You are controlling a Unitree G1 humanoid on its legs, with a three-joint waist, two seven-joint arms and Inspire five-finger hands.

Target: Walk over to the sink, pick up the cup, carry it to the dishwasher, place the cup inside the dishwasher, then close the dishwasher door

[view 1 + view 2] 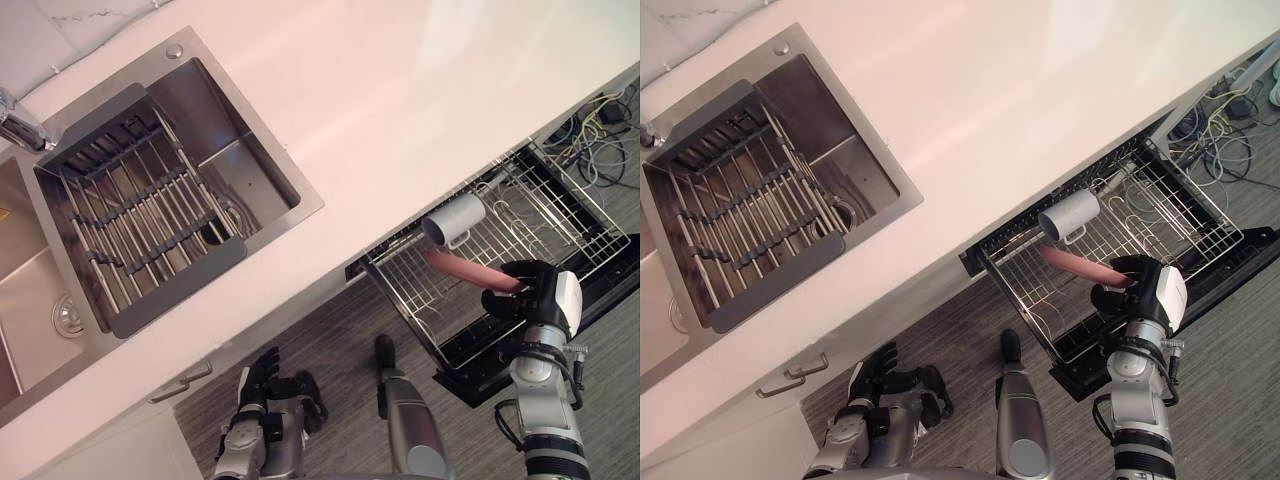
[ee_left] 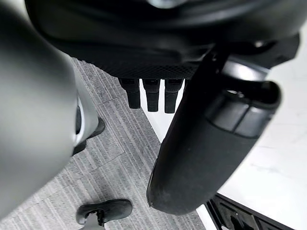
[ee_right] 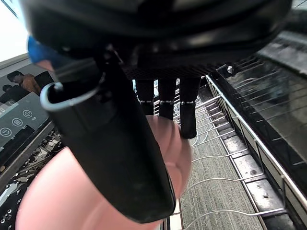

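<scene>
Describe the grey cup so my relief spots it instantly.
Below the white countertop, the dishwasher's wire rack is pulled out. The grey cup lies on its side at the rack's counter end, beside the pink object in the right hand; only it has a small handle.

White countertop (image 1: 400, 110) sweeps from 8 o'clock up to 2 o'clock, bright and glossy under soft light. At 11 o'clock, pale tiled wall (image 1: 50, 30). Down at 7 o'clock, a white cabinet front (image 1: 110, 445) with a metal handle (image 1: 180, 383). Grey striped floor (image 1: 335, 330) at 6 o'clock — loose cables (image 1: 590, 125) tangled at 2 o'clock.
</scene>
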